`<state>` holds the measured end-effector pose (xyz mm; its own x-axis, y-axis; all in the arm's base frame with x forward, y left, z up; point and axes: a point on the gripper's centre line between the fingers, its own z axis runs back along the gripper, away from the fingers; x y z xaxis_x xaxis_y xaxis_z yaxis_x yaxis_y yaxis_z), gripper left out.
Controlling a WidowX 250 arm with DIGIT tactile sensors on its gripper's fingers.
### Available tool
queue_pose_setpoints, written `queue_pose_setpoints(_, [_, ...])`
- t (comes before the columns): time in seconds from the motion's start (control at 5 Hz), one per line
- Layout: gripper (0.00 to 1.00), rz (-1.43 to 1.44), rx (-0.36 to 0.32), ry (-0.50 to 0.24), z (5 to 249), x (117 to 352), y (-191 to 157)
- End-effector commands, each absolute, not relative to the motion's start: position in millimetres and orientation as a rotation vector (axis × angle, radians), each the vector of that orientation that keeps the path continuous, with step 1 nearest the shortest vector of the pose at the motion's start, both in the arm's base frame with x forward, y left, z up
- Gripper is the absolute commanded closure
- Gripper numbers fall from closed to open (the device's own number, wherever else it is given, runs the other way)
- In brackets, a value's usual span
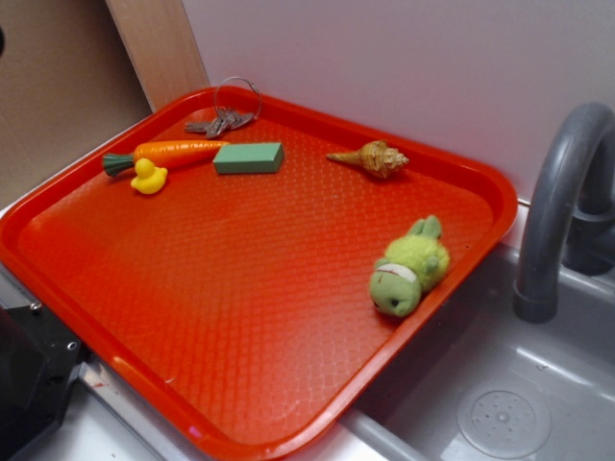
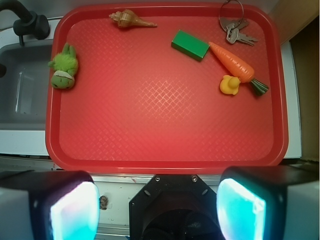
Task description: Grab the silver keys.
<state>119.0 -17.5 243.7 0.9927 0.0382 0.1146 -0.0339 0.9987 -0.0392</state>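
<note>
Hand (image 2: 157, 205) released, jaws wide, well short of silver keys (image 2: 237, 31) at tray's (image 2: 165, 162) far right corner; advise centring over flat blades, clear of carrot (image 2: 234, 63)

This looks like a toy kitchen set: a grey plastic sink (image 1: 538, 403) with a moulded drain (image 1: 504, 420) and a curved grey faucet (image 1: 562, 206), with a red serving tray (image 1: 240, 288) on the counter beside it.

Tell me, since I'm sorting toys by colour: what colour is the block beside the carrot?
Green; the block shows best in the wrist view.
</note>
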Motion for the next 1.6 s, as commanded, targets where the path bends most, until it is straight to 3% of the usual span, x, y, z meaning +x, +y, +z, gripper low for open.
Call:
queue_pose_setpoints(0.0, [0.0, 0.036, -0.037, -0.116, 244, 119, -17])
queue_pose_setpoints(0.2, [0.0, 0.053, 0.103, -0.235, 209, 164, 29])
queue_pose_setpoints(0.4, [0.0, 0.122, 0.151, -0.208, 186, 205, 64])
queue_pose_setpoints(0.6, [0.0, 0.128, 0.085, -0.221, 154, 253, 87])
queue_pose_setpoints(0.8, [0.0, 0.133, 0.031, -0.242, 139, 278, 112])
queue_pose_setpoints(1.0, [0.0, 0.095, -0.017, -0.303, 140, 301, 125])
queue_pose_setpoints(1.2, [0.0, 0.065, 0.011, -0.33, 120, 333, 148])
queue_pose_setpoints(1.4, [0.0, 0.003, 0.03, -0.25, 88, 358, 142])
